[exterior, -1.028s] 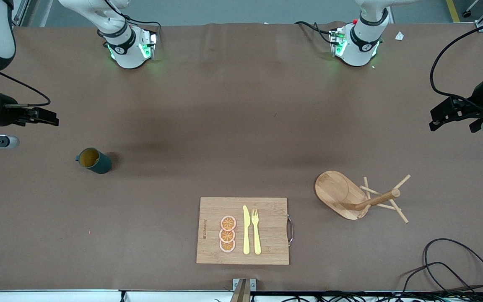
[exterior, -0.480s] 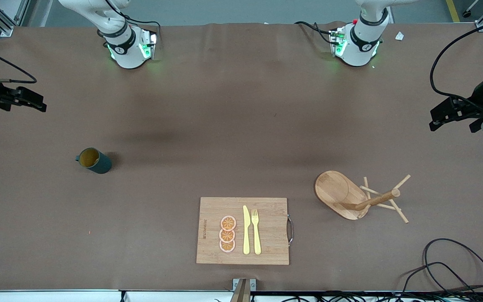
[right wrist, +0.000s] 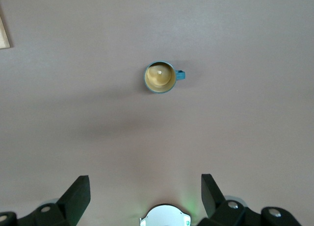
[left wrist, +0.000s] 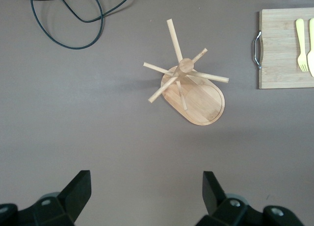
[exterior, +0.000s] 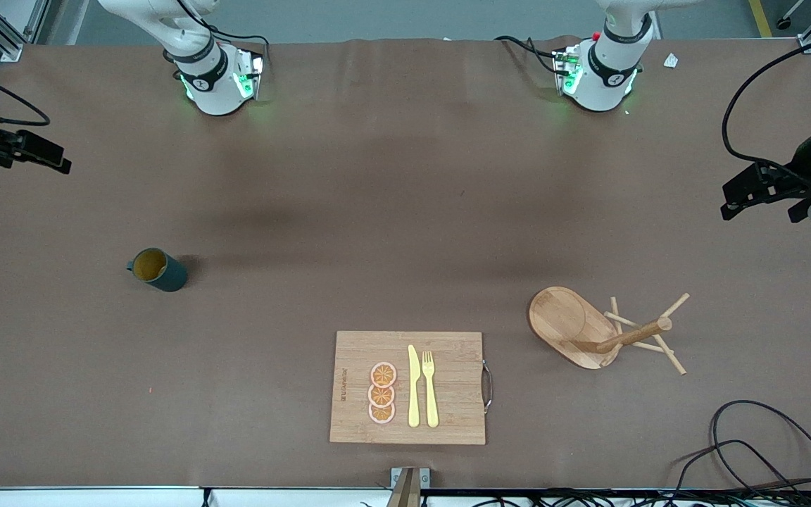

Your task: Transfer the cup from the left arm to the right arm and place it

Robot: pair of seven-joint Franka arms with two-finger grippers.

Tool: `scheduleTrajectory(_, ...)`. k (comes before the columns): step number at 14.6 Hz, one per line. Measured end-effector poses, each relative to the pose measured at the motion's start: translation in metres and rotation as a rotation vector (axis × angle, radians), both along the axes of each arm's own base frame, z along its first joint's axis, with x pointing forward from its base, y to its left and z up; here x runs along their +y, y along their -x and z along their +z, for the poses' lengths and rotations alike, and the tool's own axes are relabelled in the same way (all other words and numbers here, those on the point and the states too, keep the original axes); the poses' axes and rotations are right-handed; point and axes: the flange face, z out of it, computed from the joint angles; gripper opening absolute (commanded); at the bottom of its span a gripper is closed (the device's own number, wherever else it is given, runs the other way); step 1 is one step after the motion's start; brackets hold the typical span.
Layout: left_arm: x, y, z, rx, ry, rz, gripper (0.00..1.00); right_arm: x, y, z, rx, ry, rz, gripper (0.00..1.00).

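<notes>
The cup [exterior: 158,269], a small dark teal mug with a tan-orange inside, stands upright on the table toward the right arm's end. It also shows in the right wrist view [right wrist: 161,77], its handle out to one side. My right gripper [exterior: 59,161] is open and empty, up over the table's edge at the right arm's end, well apart from the cup; its fingers [right wrist: 78,194] are spread wide. My left gripper [exterior: 729,201] is open and empty, waiting over the left arm's end; its fingers [left wrist: 78,189] are also spread wide.
A wooden peg rack [exterior: 592,329] stands upright on its base toward the left arm's end and shows in the left wrist view [left wrist: 194,91]. A cutting board [exterior: 409,387] with orange slices, a yellow knife and a fork lies near the front edge. Black cables [exterior: 757,443] lie at the front corner.
My right gripper has drawn back from near the cup toward the table's edge at the right arm's end. The cup and the left arm have not moved.
</notes>
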Motion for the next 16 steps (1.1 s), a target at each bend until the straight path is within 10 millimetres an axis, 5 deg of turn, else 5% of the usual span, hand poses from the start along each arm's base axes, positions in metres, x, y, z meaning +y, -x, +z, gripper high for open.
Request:
scheduleTrajectory(4, 0.000, 0.000, 0.000, 0.000, 0.000, 0.000, 1.00, -0.001, 0.010, 0.017, -0.043, -0.021, -0.006, 1.00)
scheduleTrajectory(16, 0.000, 0.000, 0.000, 0.000, 0.000, 0.000, 1.00, 0.003, 0.012, 0.015, -0.066, -0.019, 0.060, 1.00)
